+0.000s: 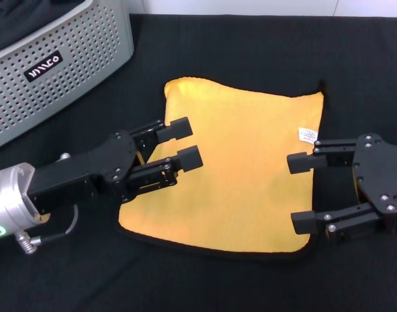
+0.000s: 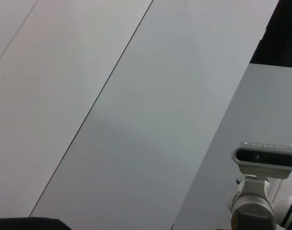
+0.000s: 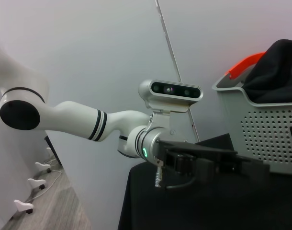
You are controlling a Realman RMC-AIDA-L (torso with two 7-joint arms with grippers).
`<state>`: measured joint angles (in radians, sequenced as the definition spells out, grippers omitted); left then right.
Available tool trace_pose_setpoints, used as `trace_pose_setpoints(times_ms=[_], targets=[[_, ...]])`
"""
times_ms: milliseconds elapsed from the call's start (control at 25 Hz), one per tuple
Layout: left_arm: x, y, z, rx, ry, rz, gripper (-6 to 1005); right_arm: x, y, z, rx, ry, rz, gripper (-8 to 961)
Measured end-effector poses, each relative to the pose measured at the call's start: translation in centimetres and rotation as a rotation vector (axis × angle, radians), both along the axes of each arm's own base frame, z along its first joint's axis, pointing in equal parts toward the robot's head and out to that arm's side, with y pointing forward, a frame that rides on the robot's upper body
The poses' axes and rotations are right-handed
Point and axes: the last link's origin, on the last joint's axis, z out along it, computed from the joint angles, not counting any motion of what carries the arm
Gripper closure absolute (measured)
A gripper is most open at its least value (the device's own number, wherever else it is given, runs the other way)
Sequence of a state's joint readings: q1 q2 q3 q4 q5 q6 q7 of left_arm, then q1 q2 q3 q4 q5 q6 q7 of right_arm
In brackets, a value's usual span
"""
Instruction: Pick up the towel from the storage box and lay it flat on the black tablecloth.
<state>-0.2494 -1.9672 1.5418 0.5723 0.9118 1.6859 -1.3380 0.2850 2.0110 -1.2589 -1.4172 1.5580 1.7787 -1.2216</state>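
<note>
We see the box (image 1: 52, 62) beyond the towel's left corner. The left gripper (image 1: 184, 143) hovers over the towel's left edge, jaws well parted, empty. The towel (image 1: 241, 169) lies flat on the tablecloth (image 1: 250, 286), yellow side up, label at its right edge, roughly square. The right gripper (image 1: 302, 193) flanks its right edge, jaws wide, empty.

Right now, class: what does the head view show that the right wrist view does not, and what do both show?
Head view only: the towel lying yellow-side up on the black tablecloth, and the right gripper, open at its right edge. Right wrist view only: the left arm's white links, its wrist camera and the floor. Both: the storage box and the left gripper, open in the head view.
</note>
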Motion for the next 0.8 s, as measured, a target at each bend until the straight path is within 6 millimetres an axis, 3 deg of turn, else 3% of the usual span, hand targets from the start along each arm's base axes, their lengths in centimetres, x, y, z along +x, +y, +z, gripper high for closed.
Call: trace_pose_setpoints(times_ms=[800], targets=[[0.25,-0.42,0.83,0.026,-0.042,-0.033,261,-0.33,-0.11,0.35,0.024,-0.002,0.024,96]])
